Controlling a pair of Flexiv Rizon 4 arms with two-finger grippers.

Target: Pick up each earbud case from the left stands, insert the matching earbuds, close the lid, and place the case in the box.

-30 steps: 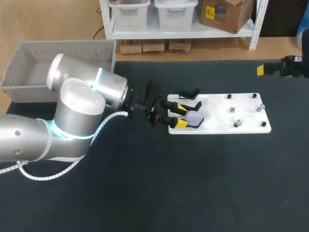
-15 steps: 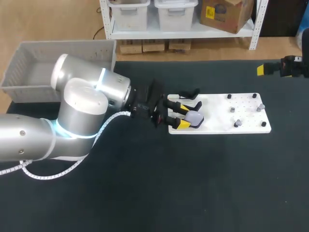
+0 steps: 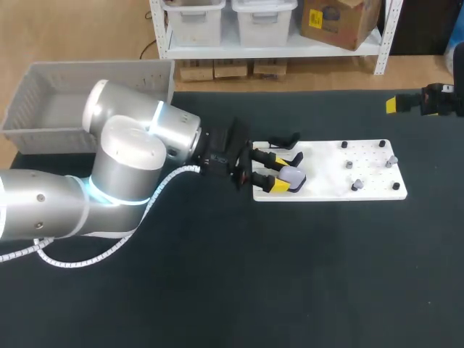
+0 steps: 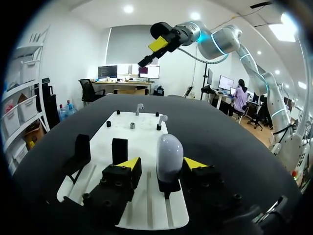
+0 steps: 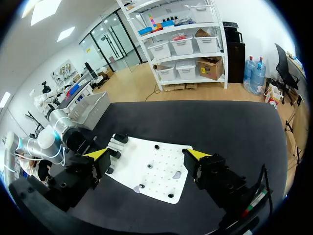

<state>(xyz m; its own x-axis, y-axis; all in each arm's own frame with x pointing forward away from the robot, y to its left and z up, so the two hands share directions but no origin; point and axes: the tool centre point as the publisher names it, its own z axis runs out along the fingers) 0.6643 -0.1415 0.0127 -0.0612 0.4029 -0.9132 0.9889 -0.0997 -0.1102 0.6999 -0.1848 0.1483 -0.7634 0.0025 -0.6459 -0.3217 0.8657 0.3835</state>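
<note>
Pale lilac-white case (image 4: 169, 152), smooth, rounded, upright on black stand (image 4: 167, 188), white board (image 4: 146, 128). Left jaws open astride it, not clamped. Right jaws wide open, empty, above table (image 3: 290, 275).

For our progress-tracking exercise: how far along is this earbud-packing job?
Done: nothing; no case shows in the box. In hand: the left end effector is open around the lavender case on its stand. Left: grasping, inserting the earbuds, closing, boxing.
</note>
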